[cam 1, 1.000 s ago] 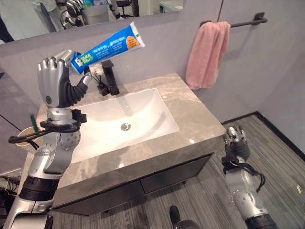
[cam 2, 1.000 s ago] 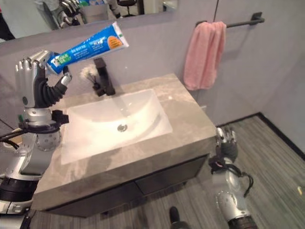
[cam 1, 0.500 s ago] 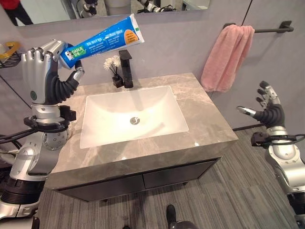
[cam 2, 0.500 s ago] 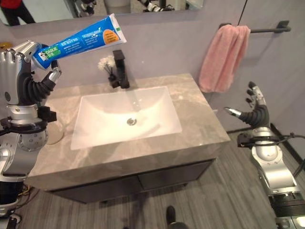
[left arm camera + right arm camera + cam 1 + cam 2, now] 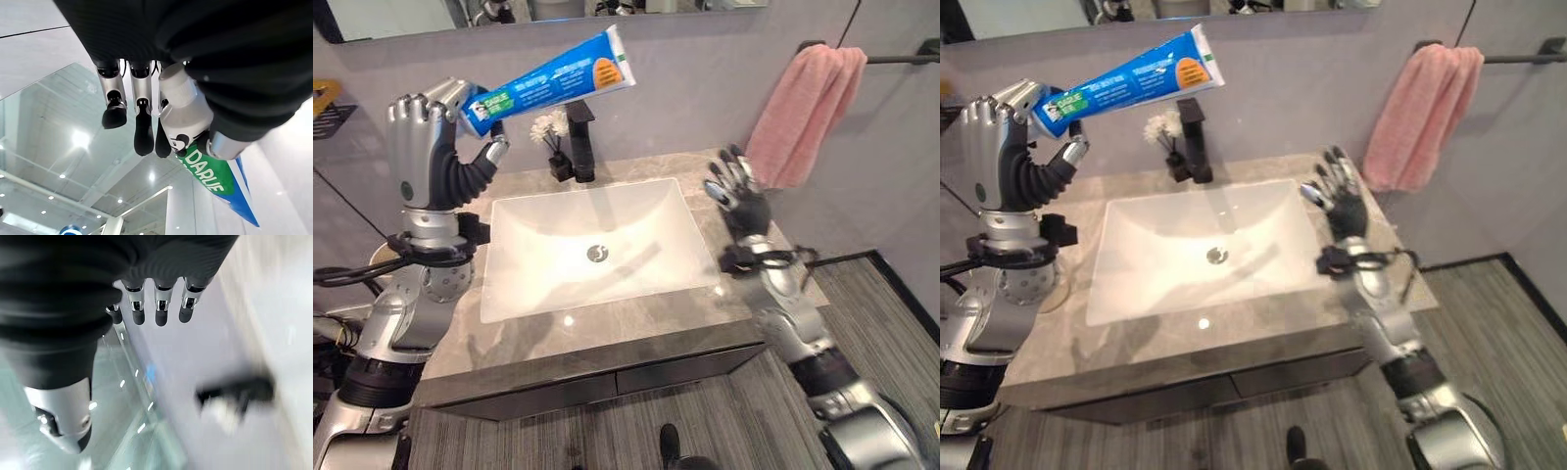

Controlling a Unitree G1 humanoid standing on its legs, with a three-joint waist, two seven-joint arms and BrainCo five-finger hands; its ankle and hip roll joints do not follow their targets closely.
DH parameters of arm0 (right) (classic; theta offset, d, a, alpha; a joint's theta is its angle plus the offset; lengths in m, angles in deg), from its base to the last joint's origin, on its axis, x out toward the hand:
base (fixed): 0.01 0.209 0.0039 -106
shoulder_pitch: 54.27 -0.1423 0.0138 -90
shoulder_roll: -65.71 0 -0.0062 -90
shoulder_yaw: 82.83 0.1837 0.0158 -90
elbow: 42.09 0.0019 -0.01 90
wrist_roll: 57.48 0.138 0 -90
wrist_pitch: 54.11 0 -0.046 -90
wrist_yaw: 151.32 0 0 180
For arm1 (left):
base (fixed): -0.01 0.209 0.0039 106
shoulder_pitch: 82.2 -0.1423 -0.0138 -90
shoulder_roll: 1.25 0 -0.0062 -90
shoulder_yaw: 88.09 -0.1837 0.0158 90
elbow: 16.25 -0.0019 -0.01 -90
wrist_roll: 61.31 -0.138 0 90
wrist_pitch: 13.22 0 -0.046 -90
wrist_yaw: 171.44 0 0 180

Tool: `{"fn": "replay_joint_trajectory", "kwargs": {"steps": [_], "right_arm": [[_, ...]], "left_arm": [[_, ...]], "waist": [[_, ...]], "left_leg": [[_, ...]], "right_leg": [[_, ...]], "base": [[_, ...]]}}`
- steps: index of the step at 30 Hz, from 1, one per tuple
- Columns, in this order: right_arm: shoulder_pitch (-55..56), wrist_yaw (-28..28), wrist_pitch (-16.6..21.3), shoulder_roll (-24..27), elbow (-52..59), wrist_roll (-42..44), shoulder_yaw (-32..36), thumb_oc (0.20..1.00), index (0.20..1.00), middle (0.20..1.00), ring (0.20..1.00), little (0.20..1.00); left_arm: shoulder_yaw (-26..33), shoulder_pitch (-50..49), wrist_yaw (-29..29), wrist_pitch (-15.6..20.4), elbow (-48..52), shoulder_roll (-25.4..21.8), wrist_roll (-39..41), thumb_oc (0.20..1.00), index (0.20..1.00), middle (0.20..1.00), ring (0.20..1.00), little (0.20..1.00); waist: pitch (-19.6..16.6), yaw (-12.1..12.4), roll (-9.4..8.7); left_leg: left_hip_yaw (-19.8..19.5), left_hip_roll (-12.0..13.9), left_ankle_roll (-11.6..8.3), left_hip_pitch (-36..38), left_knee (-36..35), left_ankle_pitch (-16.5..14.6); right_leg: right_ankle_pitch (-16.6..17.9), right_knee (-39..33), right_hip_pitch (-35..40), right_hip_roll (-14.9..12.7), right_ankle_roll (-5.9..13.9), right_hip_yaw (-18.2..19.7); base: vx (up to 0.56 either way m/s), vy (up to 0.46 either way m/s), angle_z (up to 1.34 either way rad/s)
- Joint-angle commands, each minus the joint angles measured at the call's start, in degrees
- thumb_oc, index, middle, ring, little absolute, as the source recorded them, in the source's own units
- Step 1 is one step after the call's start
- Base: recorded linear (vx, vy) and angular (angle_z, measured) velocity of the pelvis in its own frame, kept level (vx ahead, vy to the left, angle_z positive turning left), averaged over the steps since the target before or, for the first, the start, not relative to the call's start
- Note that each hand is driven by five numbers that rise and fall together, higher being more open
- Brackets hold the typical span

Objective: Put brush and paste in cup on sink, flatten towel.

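Note:
My left hand is raised above the counter's left end, shut on the cap end of a blue toothpaste tube. The tube slants up toward the mirror; its white cap and blue body lie between the curled fingers and the thumb. My right hand hovers open over the counter's right side, fingers straight and empty. A pink towel hangs bunched on a black rail at the right wall. A pale cup rim peeks out behind my left arm.
A white basin is set into the grey marble counter. A black faucet and a small dark vase of white flowers stand behind it, under the mirror. Striped floor lies to the right.
My right hand has risen from low beside the vanity to above the counter's right side. The camera has shifted. The left hand still holds the tube up.

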Motion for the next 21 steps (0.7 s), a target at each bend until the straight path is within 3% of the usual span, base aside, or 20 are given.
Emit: {"fn": "replay_joint_trajectory", "kwargs": {"steps": [1, 11, 21], "right_arm": [[-7.94, -3.51, 5.63, -1.71, 1.35, 5.92, -0.57, 1.0, 1.0, 1.0, 1.0, 1.0], [-16.77, -5.05, 11.24, -9.61, 0.44, 5.84, -1.65, 1.0, 1.0, 1.0, 1.0, 1.0], [-22.89, -5.16, 10.36, -10.31, -0.24, 3.54, -5.21, 1.0, 1.0, 1.0, 1.0, 1.0]], "left_arm": [[-0.84, 7.33, -3.53, 1.2, 0.81, -1.24, 2.62, 0.2, 0.2, 0.2, 0.2, 0.2], [-4.99, 10.89, -6.22, 2.26, -0.67, 1.47, 1.58, 0.2, 0.2, 0.2, 0.2, 0.2], [-6.91, 11.95, -6.67, 3.87, -0.75, 2.71, 2.71, 0.2, 0.2, 0.2, 0.2, 0.2]], "waist": [[-1.03, 0.9, -1.17], [-1.33, 2.42, -1.22], [-1.71, 3.02, -1.91]], "left_leg": [[0.36, -2.86, 0.58, 3.45, 0.28, -2.79], [-1.38, -2.88, 0.56, 2.71, 0.28, -2.35], [-1.94, -2.91, 0.57, 2.56, 0.28, -2.34]], "right_leg": [[-2.9, -0.1, 3.19, -2.73, 4.81, 1.23], [-3.3, -0.1, 3.58, -2.92, 4.62, -0.18], [-3.43, -0.1, 3.74, -2.76, 4.43, -0.41]], "base": [[0.01, -0.016, 0.1], [0.01, -0.007, 0.07], [0.01, -0.005, 0.06]]}}
